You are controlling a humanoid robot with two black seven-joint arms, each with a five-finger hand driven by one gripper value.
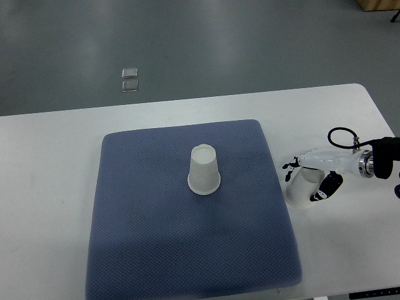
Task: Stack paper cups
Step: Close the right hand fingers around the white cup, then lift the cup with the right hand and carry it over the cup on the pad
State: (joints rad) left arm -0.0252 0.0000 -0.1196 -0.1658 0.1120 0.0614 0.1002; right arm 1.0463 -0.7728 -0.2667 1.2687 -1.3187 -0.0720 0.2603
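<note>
right hand [310, 178] around paper cup [300, 190]

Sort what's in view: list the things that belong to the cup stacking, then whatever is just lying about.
Belongs to the job:
- upside-down paper cup in the middle of the blue mat
- second paper cup off the mat's right edge, grasped by the right hand

Just lying about:
- white table
- small clear object on the floor beyond the table; too small to identify
</note>
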